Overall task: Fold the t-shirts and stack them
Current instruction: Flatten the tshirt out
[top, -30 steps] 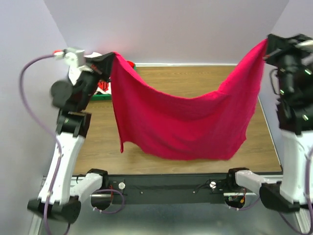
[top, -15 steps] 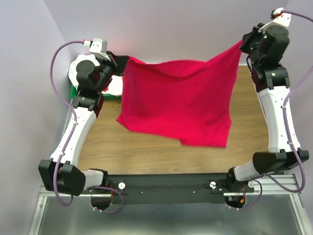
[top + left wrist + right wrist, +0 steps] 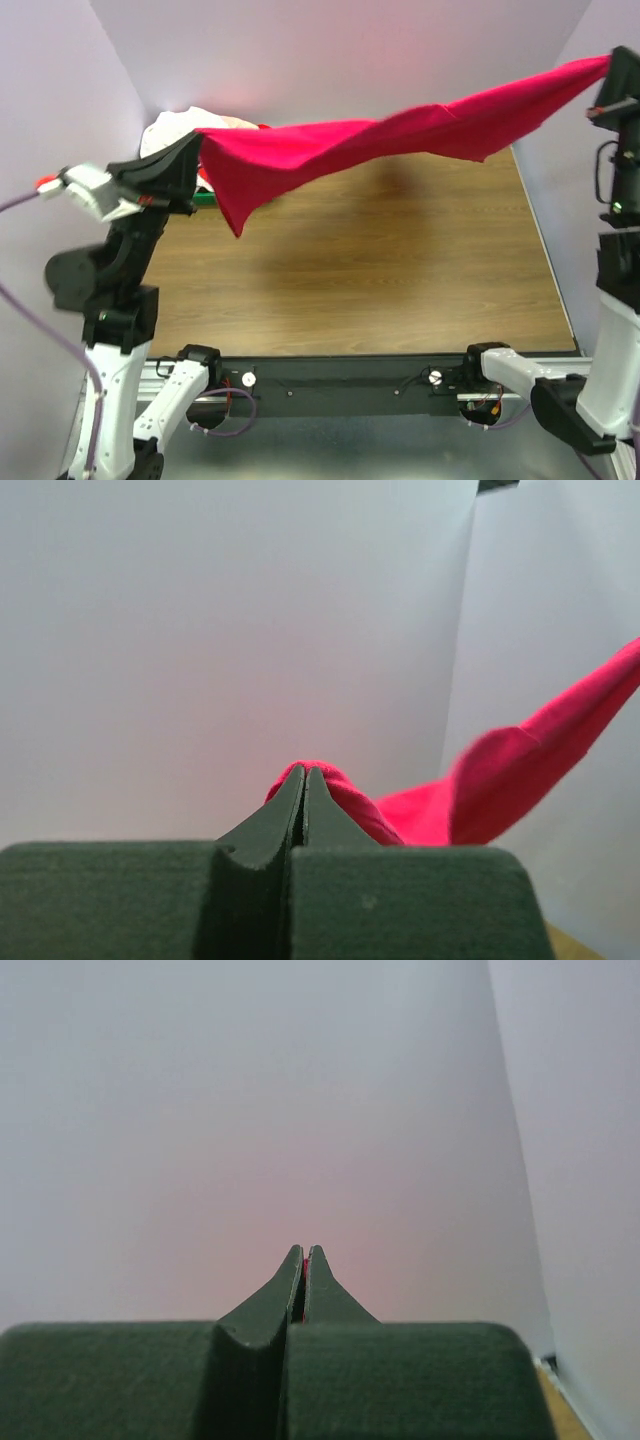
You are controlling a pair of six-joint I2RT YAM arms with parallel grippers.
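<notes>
A magenta-red t-shirt [image 3: 400, 135] hangs stretched in the air between both arms, high above the wooden table [image 3: 380, 270]. My left gripper [image 3: 197, 148] is shut on its left corner; in the left wrist view the cloth [image 3: 500, 770] bulges past the closed fingertips [image 3: 304, 775]. My right gripper [image 3: 607, 68] is shut on the right corner; the right wrist view shows only a sliver of red between the closed fingertips [image 3: 304, 1255]. A pile of pale and white shirts [image 3: 185, 125] lies at the back left, partly hidden behind the left arm.
A green tray's edge [image 3: 203, 199] shows under the pile at the back left. Purple-white walls close the back and sides. The arm bases stand on a black rail [image 3: 340, 375] at the near edge.
Both grippers have swung the shirt up. It hung down as a sheet before. Now it is flung nearly flat and high, with its free hem lifted off toward the back.
</notes>
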